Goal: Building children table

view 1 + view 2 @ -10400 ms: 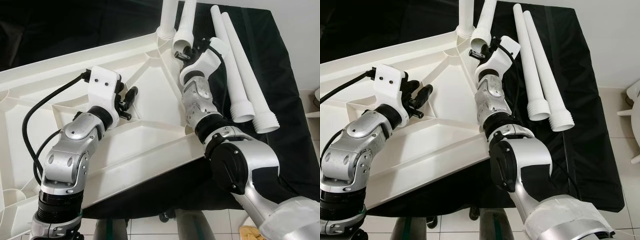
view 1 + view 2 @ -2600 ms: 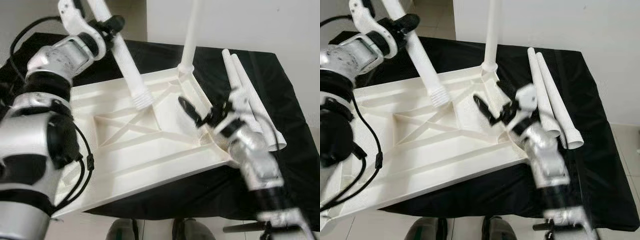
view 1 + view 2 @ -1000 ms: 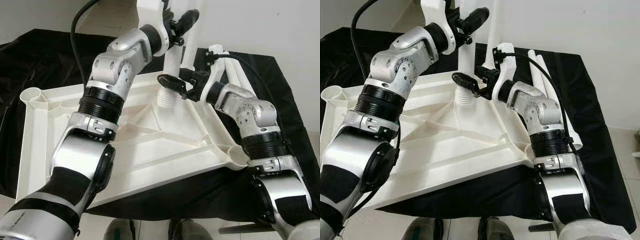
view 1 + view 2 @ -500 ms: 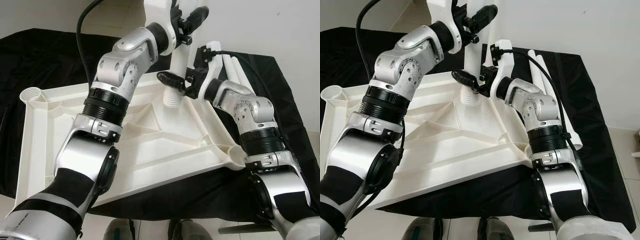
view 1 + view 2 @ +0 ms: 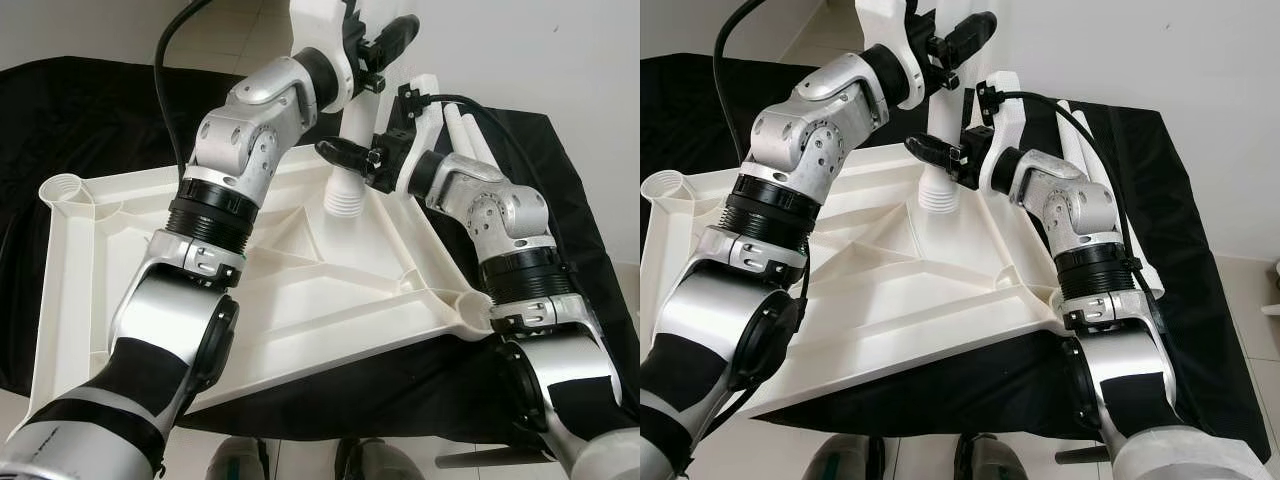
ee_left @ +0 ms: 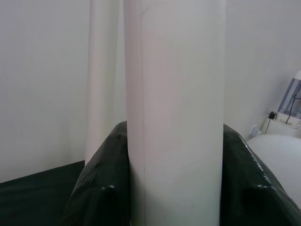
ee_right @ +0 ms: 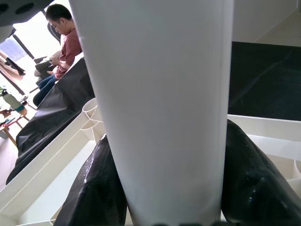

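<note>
Both silver arms are reaching forward over the upturned white tabletop (image 5: 90, 300), which is lying on a black cloth (image 5: 80, 120). The left gripper (image 5: 385, 40) is stretching up high, its black fingers (image 6: 101, 188) clamping the upper part of an upright white table leg (image 5: 350, 170). The right gripper (image 5: 355, 160), with its forearm bending in from the right, is pinching the same leg lower down, just above its ribbed end, which is hovering over the tabletop's far edge near two spare legs (image 5: 470, 140).

One upturned tabletop (image 5: 300, 290), four white legs (image 5: 352, 150), one person (image 7: 63, 33)
</note>
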`<state>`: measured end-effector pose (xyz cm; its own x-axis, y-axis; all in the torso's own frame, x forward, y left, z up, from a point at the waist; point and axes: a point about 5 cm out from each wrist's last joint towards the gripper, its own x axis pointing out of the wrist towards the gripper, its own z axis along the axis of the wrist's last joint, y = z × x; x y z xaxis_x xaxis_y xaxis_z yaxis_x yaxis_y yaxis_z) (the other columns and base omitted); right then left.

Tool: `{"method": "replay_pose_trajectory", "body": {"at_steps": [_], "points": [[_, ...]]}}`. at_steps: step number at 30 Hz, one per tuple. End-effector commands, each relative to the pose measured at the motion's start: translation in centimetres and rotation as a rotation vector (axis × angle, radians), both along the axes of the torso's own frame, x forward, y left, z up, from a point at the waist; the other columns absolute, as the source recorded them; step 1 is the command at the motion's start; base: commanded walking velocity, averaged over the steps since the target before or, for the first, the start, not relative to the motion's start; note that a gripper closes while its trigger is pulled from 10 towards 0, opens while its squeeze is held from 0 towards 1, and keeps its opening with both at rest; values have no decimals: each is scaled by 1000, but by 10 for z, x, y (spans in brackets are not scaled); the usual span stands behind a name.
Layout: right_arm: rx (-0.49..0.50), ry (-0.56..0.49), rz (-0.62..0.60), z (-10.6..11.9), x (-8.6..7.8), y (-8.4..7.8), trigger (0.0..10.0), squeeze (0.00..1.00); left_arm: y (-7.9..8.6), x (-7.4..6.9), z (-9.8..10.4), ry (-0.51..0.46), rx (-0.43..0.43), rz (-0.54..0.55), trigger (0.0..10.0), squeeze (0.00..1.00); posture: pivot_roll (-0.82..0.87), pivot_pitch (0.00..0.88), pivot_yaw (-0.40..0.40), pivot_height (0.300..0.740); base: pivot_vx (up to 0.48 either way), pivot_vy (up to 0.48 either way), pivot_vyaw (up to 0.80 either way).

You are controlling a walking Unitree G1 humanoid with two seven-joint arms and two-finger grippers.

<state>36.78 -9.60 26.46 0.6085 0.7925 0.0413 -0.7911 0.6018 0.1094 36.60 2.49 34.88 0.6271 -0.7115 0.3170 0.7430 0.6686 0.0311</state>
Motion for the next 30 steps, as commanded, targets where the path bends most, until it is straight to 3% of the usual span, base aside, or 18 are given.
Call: {"method": "replay_pose_trajectory", "body": {"at_steps": [1,3,4,5,16,20,21,22,27,28,30], "points": [[7,-16,-32,8,3,-6,10000,0,-6,-7,-2,-27,34,-109,10000,0,47,69,-48,740,0,0,0],[6,-16,-32,7,3,-6,10000,0,-6,-7,-2,-28,35,-109,10000,0,47,69,-48,740,0,0,0],[7,-12,-35,7,3,-6,10000,0,-6,-8,-2,-22,31,-115,10000,333,48,70,-48,740,0,0,0],[10,-10,-43,6,4,-7,10000,0,-7,-8,-2,-13,27,-130,10000,1000,50,70,-48,740,0,0,0],[60,-2,-109,3,7,-13,10000,0,1,-10,1,18,-15,-151,10000,1000,52,67,-42,740,0,0,0],[88,-11,-170,0,9,-21,10000,0,11,-8,4,39,-62,-126,10000,1000,53,71,-35,740,0,0,0],[98,-14,-192,0,9,-24,10000,0,15,-6,5,45,-79,-110,10000,737,53,72,-33,740,0,0,0],[107,-15,-210,-1,10,-27,10000,0,19,-5,6,50,-94,-95,10000,0,54,72,-33,740,0,0,0],[143,-8,-270,-2,11,-34,10000,0,32,-1,8,62,-133,-28,10000,0,56,74,-24,740,0,0,0],[172,-10,-325,-3,12,-41,10000,0,45,4,5,91,-163,26,10000,0,55,77,-17,740,0,0,0],[188,-12,-355,-4,11,-45,10000,0,50,5,4,97,-171,49,10000,0,54,78,-14,740,0,0,0]]}}
